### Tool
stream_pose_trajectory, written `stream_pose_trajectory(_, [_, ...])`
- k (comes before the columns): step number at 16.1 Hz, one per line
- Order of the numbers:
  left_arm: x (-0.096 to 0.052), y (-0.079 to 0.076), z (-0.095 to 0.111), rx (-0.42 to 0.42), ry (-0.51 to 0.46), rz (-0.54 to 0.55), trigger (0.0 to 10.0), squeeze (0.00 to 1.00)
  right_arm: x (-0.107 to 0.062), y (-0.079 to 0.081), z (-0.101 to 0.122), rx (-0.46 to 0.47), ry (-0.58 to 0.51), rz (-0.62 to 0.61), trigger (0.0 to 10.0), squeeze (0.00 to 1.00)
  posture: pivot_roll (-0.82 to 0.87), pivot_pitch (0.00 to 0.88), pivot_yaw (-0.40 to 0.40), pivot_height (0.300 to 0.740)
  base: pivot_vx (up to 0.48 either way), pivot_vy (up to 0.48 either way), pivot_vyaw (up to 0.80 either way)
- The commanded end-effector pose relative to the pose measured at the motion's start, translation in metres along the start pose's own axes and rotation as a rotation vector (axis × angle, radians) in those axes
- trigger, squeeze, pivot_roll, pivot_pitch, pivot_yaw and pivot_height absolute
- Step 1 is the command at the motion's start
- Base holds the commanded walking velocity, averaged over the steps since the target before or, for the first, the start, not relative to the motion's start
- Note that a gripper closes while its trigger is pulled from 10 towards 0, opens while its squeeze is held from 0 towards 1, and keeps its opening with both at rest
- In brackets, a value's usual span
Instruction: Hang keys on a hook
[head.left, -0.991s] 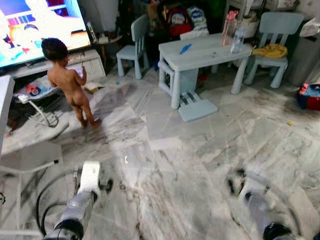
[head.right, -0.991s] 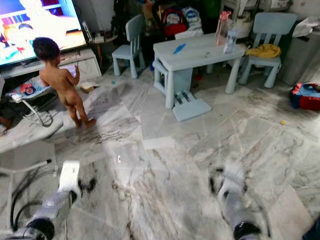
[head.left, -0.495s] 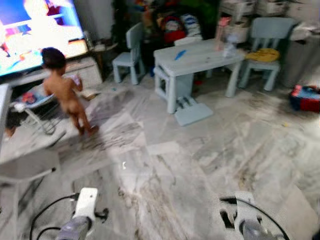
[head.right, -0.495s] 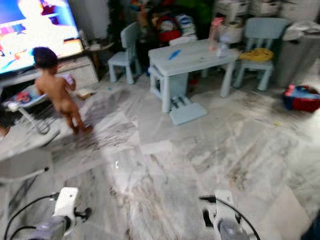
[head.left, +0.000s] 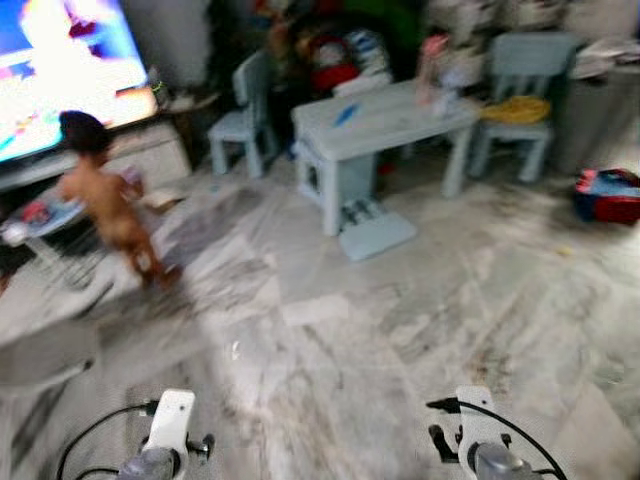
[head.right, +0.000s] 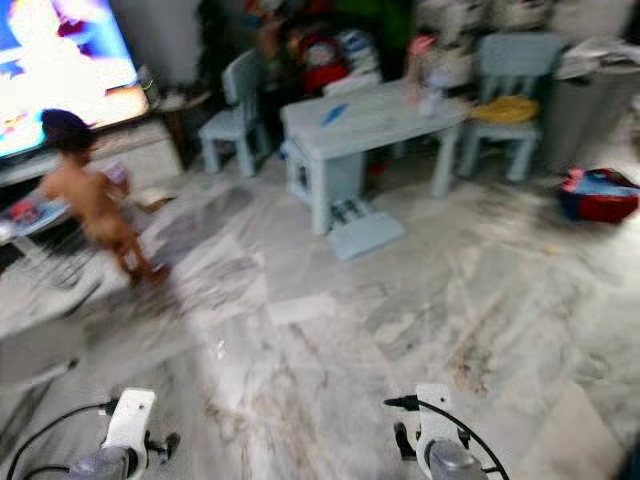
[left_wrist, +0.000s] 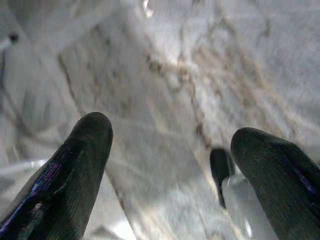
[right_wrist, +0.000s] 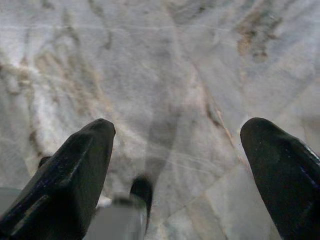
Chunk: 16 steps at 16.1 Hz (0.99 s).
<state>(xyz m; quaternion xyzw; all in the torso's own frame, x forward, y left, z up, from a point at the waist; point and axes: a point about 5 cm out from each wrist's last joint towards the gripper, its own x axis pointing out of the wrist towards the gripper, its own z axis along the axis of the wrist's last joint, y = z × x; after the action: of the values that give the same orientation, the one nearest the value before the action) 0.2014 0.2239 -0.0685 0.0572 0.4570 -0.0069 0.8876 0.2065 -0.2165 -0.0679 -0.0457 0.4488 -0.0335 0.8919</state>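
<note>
Arms lower in view | left tool (left_wrist: 170, 150) spread | right tool (right_wrist: 177, 155) spread

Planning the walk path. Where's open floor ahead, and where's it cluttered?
Open: the marble floor from the left tool and right tool, both open, up to the pale blue table. Also between the table and the red bag. Crowded: a child stands left by the TV; chairs flank the table.

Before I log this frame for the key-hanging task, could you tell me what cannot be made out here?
- Keys and hook: unidentifiable; both eye views are motion-blurred.
- Items on the pale blue plastic table: blurred in the left eye view.
- Left gripper and right gripper: fingers apart, their bases cut off by the wrist views' edges.
</note>
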Motion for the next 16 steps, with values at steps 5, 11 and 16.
stream_pose_trajectory(5, [-0.0013, 0.0005, -0.0078, 0.016, 0.019, 0.001, 10.0, 0.0, -0.0009, -0.0089, -0.0015, -0.028, 0.009, -0.019, 10.0, 0.0, -0.04, 0.0, 0.063, 0.74, 0.318, 0.278, 0.0])
stream_pose_trajectory(11, [-0.0008, 0.0021, -0.0018, 0.033, 0.001, -0.005, 10.0, 0.0, -0.0007, -0.0078, -0.0009, -0.045, 0.01, -0.016, 10.0, 0.0, -0.04, 0.0, 0.068, 0.74, 0.122, 0.347, 0.0])
stream_pose_trajectory(16, [-0.0008, 0.0028, -0.0033, 0.051, 0.021, 0.003, 10.0, 0.0, -0.0005, -0.0072, -0.0003, -0.042, 0.011, -0.017, 10.0, 0.0, -0.04, 0.0, 0.068, 0.74, 0.0, 0.0, 0.0])
